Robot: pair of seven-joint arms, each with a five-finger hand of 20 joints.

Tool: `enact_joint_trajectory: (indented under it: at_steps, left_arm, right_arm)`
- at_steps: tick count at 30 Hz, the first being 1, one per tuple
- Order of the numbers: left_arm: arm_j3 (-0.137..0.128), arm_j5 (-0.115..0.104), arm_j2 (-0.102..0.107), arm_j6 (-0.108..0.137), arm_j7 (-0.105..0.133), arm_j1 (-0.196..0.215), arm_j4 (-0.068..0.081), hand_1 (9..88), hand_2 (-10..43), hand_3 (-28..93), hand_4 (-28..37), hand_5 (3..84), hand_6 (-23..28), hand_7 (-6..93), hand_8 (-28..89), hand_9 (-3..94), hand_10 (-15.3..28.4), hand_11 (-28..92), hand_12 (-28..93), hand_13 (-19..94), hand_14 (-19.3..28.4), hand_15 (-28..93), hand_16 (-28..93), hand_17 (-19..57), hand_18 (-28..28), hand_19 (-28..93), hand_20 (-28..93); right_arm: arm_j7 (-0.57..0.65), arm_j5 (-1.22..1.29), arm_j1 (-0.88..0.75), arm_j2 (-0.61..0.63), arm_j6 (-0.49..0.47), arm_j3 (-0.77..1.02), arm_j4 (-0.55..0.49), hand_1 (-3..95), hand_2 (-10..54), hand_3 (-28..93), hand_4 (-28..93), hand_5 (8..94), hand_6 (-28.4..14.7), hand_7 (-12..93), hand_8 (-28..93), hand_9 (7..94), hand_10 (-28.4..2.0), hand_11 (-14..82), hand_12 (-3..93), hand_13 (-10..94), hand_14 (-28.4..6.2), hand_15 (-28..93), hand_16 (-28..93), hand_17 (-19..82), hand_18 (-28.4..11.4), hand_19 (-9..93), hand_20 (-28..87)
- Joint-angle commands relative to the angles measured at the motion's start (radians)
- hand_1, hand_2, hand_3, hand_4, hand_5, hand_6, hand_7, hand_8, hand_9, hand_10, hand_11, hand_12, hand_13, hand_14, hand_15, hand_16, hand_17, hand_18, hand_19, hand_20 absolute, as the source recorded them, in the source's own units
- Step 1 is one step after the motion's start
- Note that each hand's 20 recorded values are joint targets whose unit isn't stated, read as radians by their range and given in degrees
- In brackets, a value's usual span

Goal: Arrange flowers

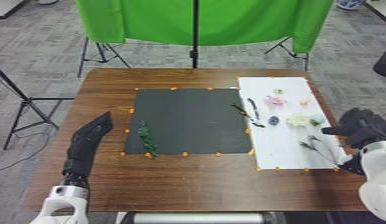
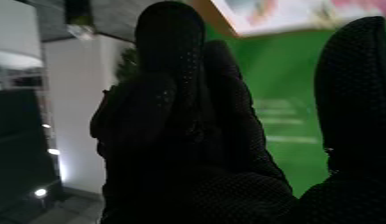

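Observation:
My left hand (image 1: 90, 134) lies over the table's left side with its fingers straight. My right hand (image 1: 360, 125) is at the right edge of the white sheet (image 1: 276, 156), beside a pale green flower (image 1: 316, 119) and a cream flower (image 1: 297, 119). Farther up the sheet are a pink flower (image 1: 276, 100) and a small peach one (image 1: 304, 101). Dark stems (image 1: 253, 109) and a blue-grey item (image 1: 274, 120) lie at its left. A green sprig (image 1: 147, 139) rests on the dark mat (image 1: 189, 120). In the right wrist view my right hand (image 2: 198, 150) has straight fingers, holding nothing.
Dark thin sprigs (image 1: 318, 145) lie on the near right part of the sheet, close to my right hand. Orange tape pieces edge the mat and sheet on the brown table (image 1: 172, 185). A green cloth (image 1: 154, 22) hangs on stands behind the table.

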Motion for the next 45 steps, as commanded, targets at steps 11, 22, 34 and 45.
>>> enact_joint_trajectory:
  at_steps: [11, 22, 34, 45]
  left_arm:
    - [-0.006, 0.004, -0.01, 0.008, -0.017, 0.018, -0.005, 25.6, -3.2, 65, -20.2, 43.1, 3.8, 6.3, -5, 36.5, 11.2, 9, 16, 29, 14.8, 9, 6, 2.4, 10.9, 1, 18]
    - [-0.006, -0.001, -0.01, 0.003, -0.025, 0.024, -0.009, 25.6, -3.1, 65, -20.0, 43.2, 3.8, 6.3, -5, 36.7, 11.2, 9, 16, 29, 14.9, 9, 6, 2.4, 10.9, 1, 18]
    - [0.001, 0.01, -0.005, -0.031, -0.037, 0.003, -0.004, 25.4, -3.2, 65, -19.8, 43.2, 3.8, 6.3, -5, 37.0, 11.3, 10, 16, 29, 15.0, 9, 6, 2.4, 10.9, 1, 18]
    - [-0.003, 0.01, -0.004, -0.047, -0.055, 0.007, -0.007, 25.5, -3.3, 65, -19.8, 43.0, 3.8, 6.0, -5, 37.7, 11.5, 10, 16, 30, 15.1, 9, 6, 2.4, 11.0, 1, 17]
  right_arm:
    - [0.005, -0.079, -0.007, -0.001, 0.227, -0.151, 0.101, 54.2, -9.5, 51, -23, 72.8, -2.1, 17, 6, 77.9, -12.1, 19.7, 28.8, 86, -4.9, 53, 30, 60, -11.0, 93, 42]
    - [-0.01, 0.055, 0.071, -0.05, 0.371, -0.183, -0.067, 62.8, -9.5, 53, -19, 82.1, 0.3, 22, 18, 90.8, -9.5, 19.5, 39.2, 93, -2.4, 52, 31, 66, -8.8, 93, 46]
    - [-0.09, 0.111, 0.592, -0.232, 0.378, -0.745, 0.002, 63.4, -9.5, 52, -17, 82.7, -0.2, 21, 19, 91.4, -9.5, 20.1, 39.0, 94, -2.3, 51, 32, 67, -8.5, 93, 46]
    - [-0.07, 0.213, 0.765, -0.416, 0.341, -0.983, 0.198, 63.7, -9.5, 51, -16, 82.6, -0.6, 21, 19, 91.6, -9.8, 20.6, 38.7, 94, -2.2, 51, 32, 67, -8.0, 93, 45]
